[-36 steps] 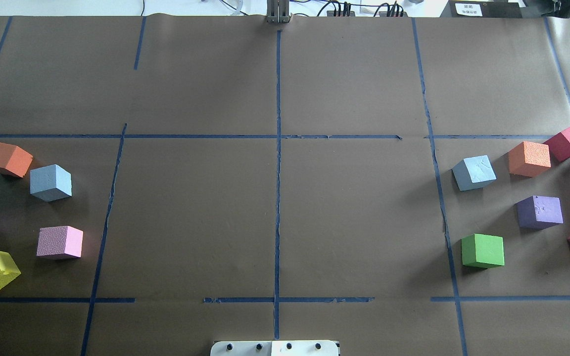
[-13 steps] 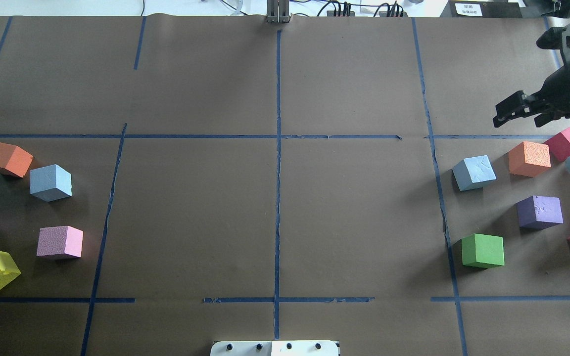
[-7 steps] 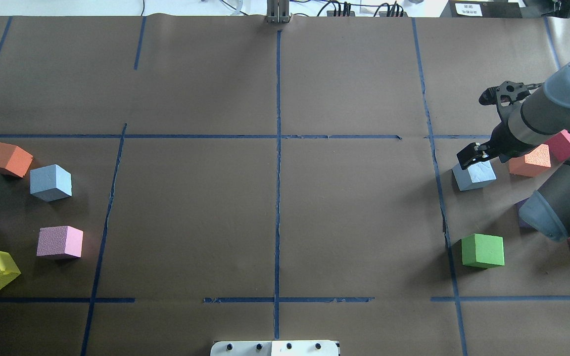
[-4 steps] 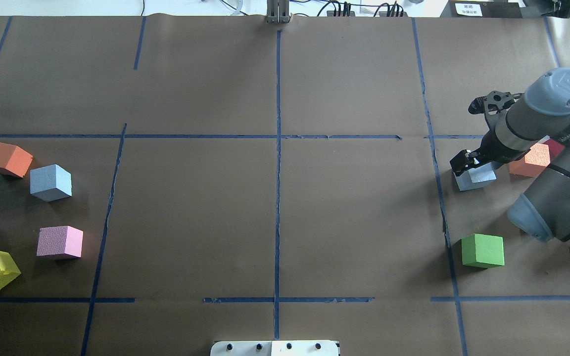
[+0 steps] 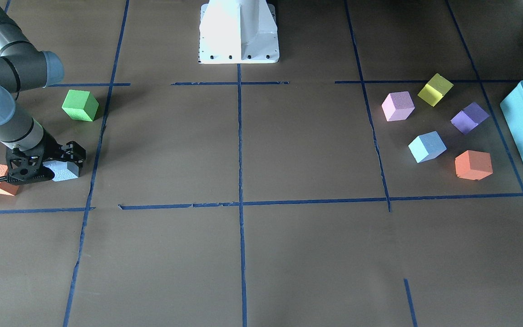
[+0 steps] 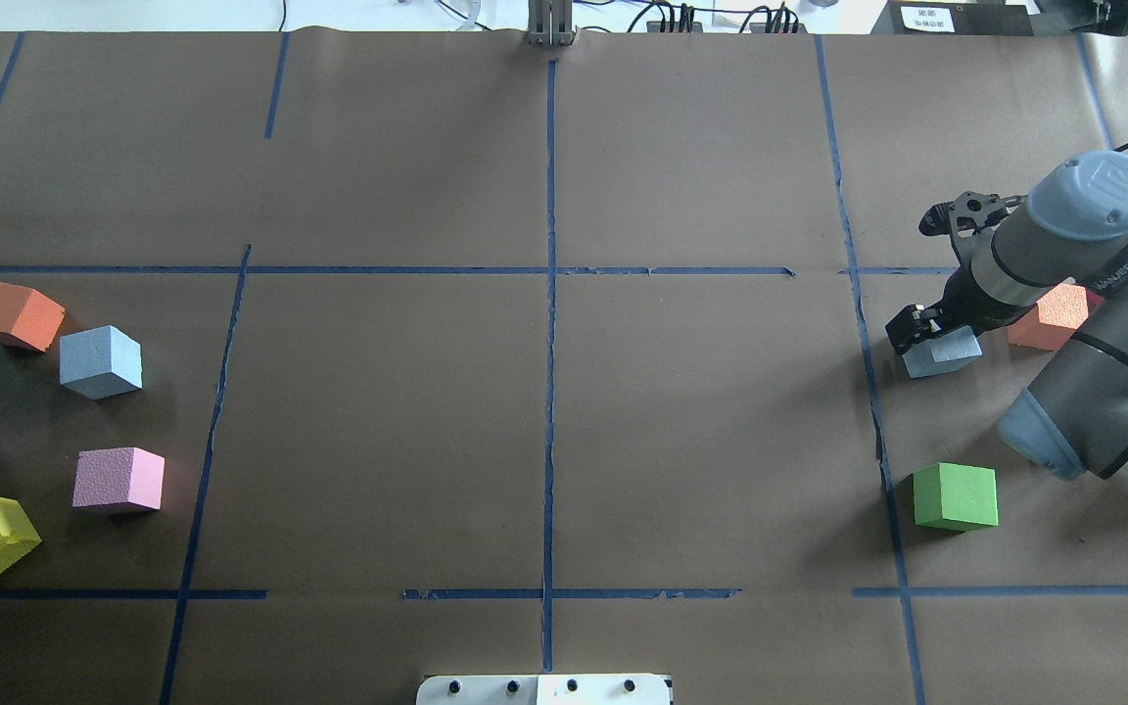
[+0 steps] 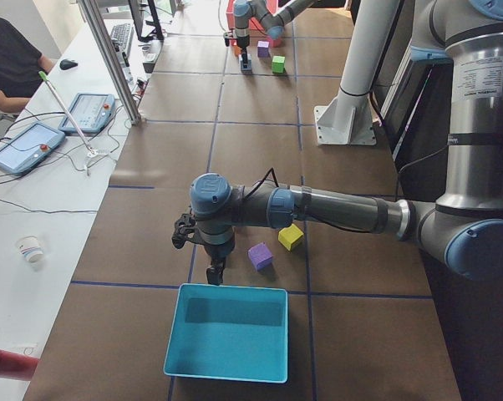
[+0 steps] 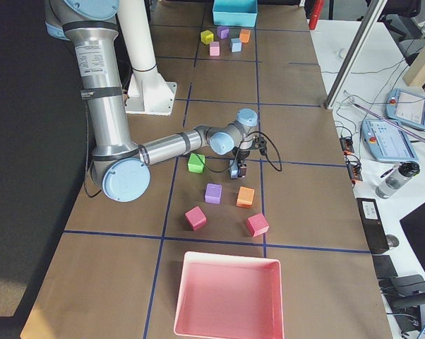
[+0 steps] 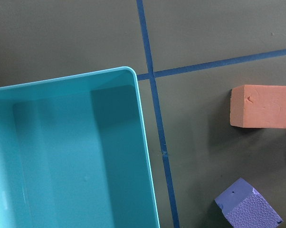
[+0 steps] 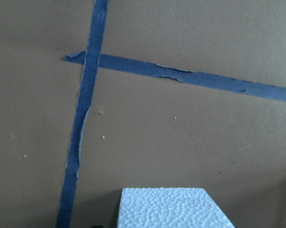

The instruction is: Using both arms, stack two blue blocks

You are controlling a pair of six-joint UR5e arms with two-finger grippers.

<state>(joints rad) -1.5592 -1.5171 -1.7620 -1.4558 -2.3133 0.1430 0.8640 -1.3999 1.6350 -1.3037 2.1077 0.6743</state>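
The right gripper (image 6: 919, 338) is lowered over one blue block (image 6: 948, 354), with a jaw on either side. Whether the jaws pinch it cannot be told. This pale foam cube with a pebbled top sits on the brown paper near a green cube (image 6: 956, 496). The second blue block (image 6: 101, 361) lies far across the table. The left gripper (image 7: 215, 272) hangs over a teal box (image 7: 235, 289); its spread cannot be told.

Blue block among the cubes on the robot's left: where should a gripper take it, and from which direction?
Probably from straight above, closing on two opposite flat side faces of the blue block. It sits turned against the tape lines, so the fingers should turn to match. The orange block stands close; pick faces clear of it.
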